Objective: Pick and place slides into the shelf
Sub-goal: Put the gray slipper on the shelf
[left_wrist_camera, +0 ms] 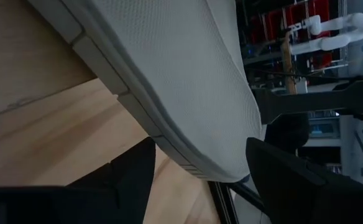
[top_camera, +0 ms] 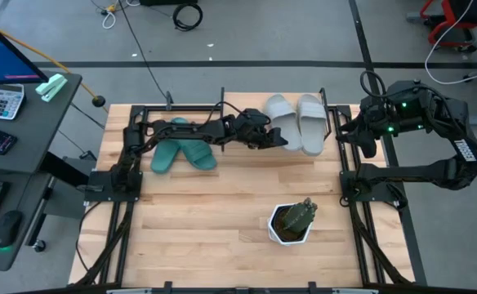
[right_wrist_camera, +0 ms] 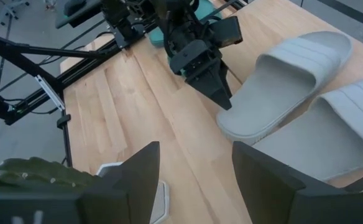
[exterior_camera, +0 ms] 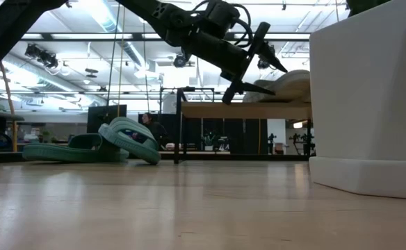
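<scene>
Two light grey slides [top_camera: 281, 121] [top_camera: 310, 122] lie side by side, soles down, on the shelf's plank top [exterior_camera: 245, 110] at the table's far side. My left gripper [top_camera: 278, 140] is open at the near heel end of the left grey slide [right_wrist_camera: 293, 81], one finger on either side of it. Left of the shelf, two teal slides [top_camera: 167, 151] [top_camera: 198, 151] lie on the table. One is flat [exterior_camera: 64, 149] and the other [exterior_camera: 130, 139] leans tilted on it. My right gripper [right_wrist_camera: 194, 180] hangs open and empty, high at the table's right edge. My left gripper comes nearly level from the table's left at the left grey slide's heel end [left_wrist_camera: 231, 155]. Its open fingers [left_wrist_camera: 135, 177] flank the heel's rim. I cannot tell whether either finger touches it. The slide rests flat on the shelf.
A white pot [top_camera: 291, 222] with a green plant stands near the table's front right and fills the right of the low view [exterior_camera: 370, 97]. Black frame rails run along the table's left and right edges. A desk with a calculator [top_camera: 3, 102] stands off the table's left.
</scene>
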`<move>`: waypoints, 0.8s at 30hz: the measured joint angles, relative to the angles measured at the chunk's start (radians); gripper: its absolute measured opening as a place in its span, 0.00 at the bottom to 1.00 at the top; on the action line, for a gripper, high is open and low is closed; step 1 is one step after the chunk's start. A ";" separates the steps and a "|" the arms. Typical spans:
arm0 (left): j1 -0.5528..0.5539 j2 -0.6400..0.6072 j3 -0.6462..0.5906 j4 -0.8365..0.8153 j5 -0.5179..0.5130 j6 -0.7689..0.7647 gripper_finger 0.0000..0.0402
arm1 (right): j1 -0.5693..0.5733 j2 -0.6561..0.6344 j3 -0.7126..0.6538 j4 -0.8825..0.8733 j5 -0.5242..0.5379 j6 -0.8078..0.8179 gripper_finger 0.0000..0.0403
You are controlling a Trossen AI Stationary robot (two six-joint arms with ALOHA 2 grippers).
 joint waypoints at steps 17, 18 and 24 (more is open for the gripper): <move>0.011 0.000 0.000 -0.083 0.038 0.033 0.62 | 0.000 0.038 0.001 0.003 -0.001 -0.087 0.52; 0.010 0.000 0.000 -0.083 0.046 0.036 0.62 | 0.000 0.052 0.001 0.008 -0.001 -0.114 0.52; -0.007 -0.037 -0.002 -0.120 0.059 0.105 0.61 | -0.008 0.188 0.001 0.045 0.006 -0.274 0.52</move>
